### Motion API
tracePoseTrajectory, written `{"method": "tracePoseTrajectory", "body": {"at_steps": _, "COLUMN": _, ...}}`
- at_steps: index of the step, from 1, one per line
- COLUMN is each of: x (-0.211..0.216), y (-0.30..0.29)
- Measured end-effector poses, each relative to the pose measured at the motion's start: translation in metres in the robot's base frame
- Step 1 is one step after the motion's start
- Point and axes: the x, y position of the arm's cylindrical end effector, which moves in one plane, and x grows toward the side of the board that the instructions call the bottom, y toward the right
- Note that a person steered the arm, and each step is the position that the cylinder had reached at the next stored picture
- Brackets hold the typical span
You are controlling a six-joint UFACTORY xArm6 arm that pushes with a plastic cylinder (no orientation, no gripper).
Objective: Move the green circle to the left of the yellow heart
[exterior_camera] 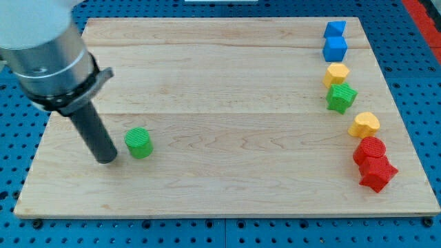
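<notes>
The green circle (138, 142) is a short green cylinder on the wooden board's (227, 76) lower left. My tip (106, 159) rests on the board just to the view's left of the green circle, a small gap apart. The yellow heart (364, 125) lies far off at the view's right edge, in a column of blocks.
Along the view's right edge, from top to bottom: two blue blocks (335, 29) (335, 48), a yellow block (336, 74), a green star (340, 98), then below the heart a red circle (370, 149) and a red star (377, 173).
</notes>
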Motion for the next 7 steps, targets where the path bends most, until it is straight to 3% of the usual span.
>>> {"method": "tracePoseTrajectory", "body": {"at_steps": 3, "x": -0.009, "y": 0.142}}
{"method": "tracePoseTrajectory", "body": {"at_steps": 4, "x": -0.006, "y": 0.136}}
{"method": "tracePoseTrajectory", "body": {"at_steps": 6, "x": 0.009, "y": 0.036}}
{"method": "tracePoseTrajectory", "body": {"at_steps": 7, "x": -0.010, "y": 0.024}}
